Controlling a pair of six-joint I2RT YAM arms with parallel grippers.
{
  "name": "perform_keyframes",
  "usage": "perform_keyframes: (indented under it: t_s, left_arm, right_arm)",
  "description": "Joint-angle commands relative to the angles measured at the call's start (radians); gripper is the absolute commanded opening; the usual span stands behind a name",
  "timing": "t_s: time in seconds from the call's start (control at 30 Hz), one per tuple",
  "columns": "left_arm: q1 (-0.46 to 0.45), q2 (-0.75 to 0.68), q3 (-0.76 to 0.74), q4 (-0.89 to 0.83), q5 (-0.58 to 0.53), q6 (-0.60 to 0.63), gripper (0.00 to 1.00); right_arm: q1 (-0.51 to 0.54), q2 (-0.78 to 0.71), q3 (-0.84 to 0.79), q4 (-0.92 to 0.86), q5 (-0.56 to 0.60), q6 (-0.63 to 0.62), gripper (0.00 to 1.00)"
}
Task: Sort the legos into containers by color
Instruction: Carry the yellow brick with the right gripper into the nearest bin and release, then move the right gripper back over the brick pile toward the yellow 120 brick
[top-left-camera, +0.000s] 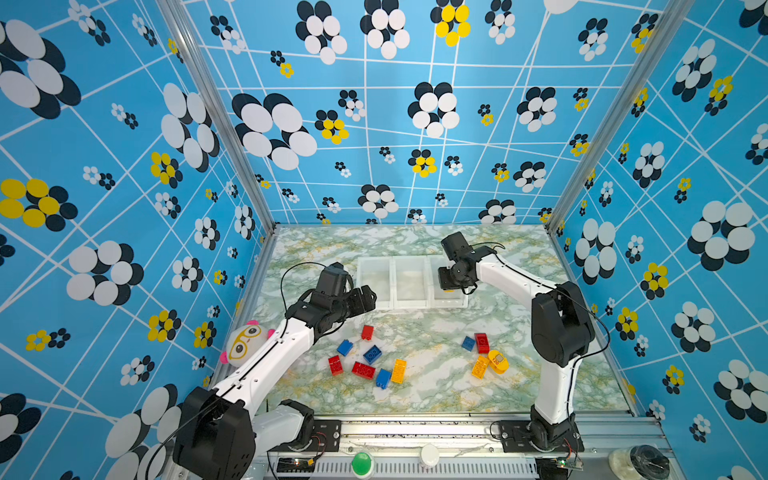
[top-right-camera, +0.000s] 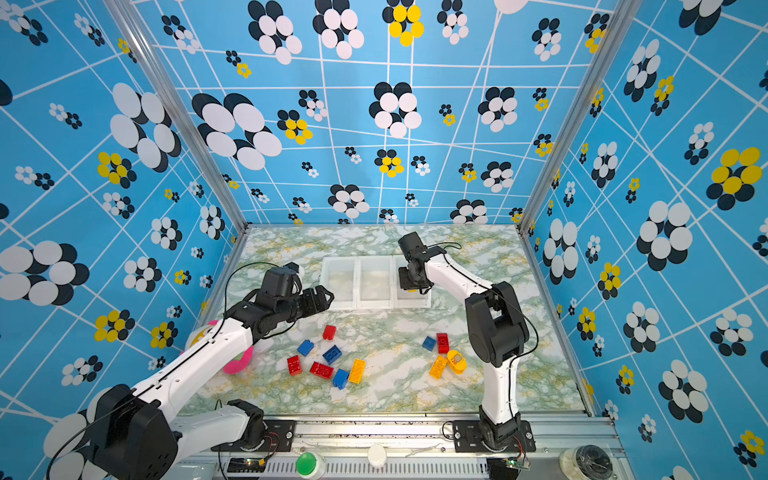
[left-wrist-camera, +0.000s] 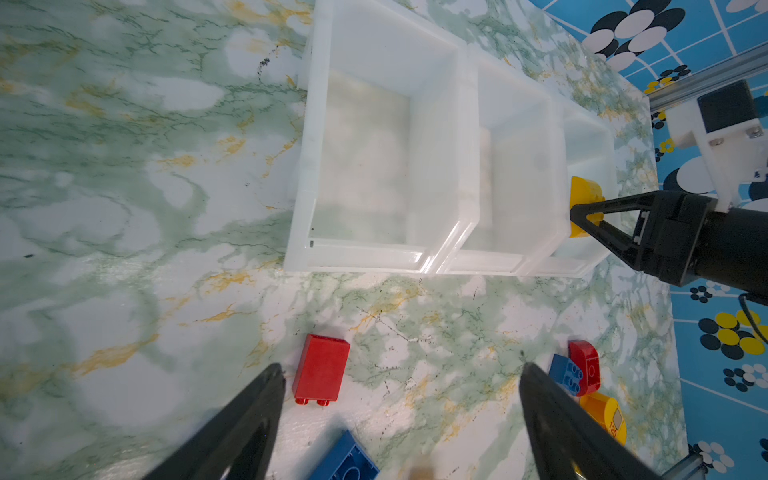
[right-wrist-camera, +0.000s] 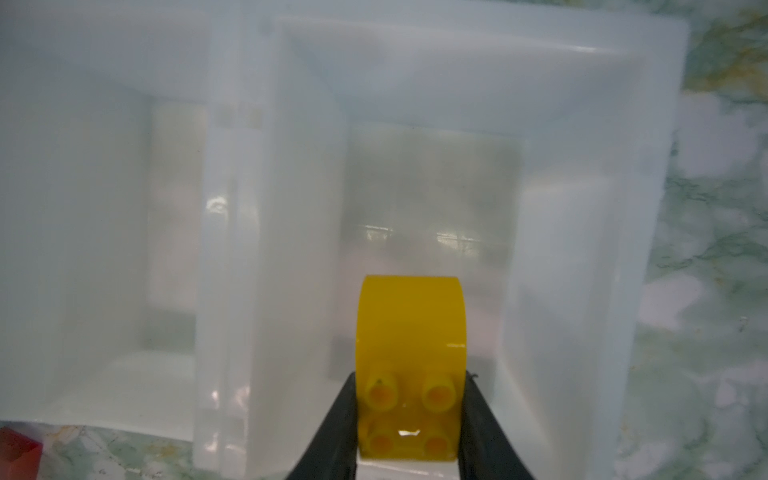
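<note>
The right jaws seem to pinch a yellow brick (right-wrist-camera: 411, 365) over the rightmost container (right-wrist-camera: 582, 104), wrist bent down, right arm (top-left-camera: 515, 278) stretched forward. The left jaws gape wide near a red brick (left-wrist-camera: 321, 370) on the desk (top-left-camera: 436, 395), left arm (top-left-camera: 266, 365) angled inward.

A plush toy (top-left-camera: 244, 341) with yellow glasses lies left on the marble table (top-left-camera: 436, 392).

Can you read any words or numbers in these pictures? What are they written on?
"120": in orange on the label of the rounded yellow piece, which lies beside an orange brick.
The yellow brick held by the right gripper: no writing shows.
The other bricks, bins and plush toy: no text that can be read. Any marks on the studs are too small.
</note>
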Motion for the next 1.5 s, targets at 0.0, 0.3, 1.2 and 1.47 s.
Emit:
perform_keyframes:
  t_s: [0.0,0.3,1.2,1.47]
  left_arm:
    - [0.010,-0.023,-0.019,-0.006,0.015,-0.007,0.90]
    - [0.010,-0.026,-0.021,-0.006,0.018,-0.008,0.90]
    - [0.009,-0.044,-0.027,0.000,0.035,-0.009,0.91]
    - [0.009,-0.041,-0.029,0.001,0.039,-0.007,0.91]
  right_arm:
    - [0.005,0.010,0.024,-0.007,0.012,0.002,0.42]
    - [0.006,-0.022,0.008,-0.016,0.005,0.009,0.47]
    - [0.007,-0.677,-0.573,-0.206,0.009,0.183,0.71]
    - [0.007,-0.821,-0.735,-0.291,0.016,0.271,0.74]
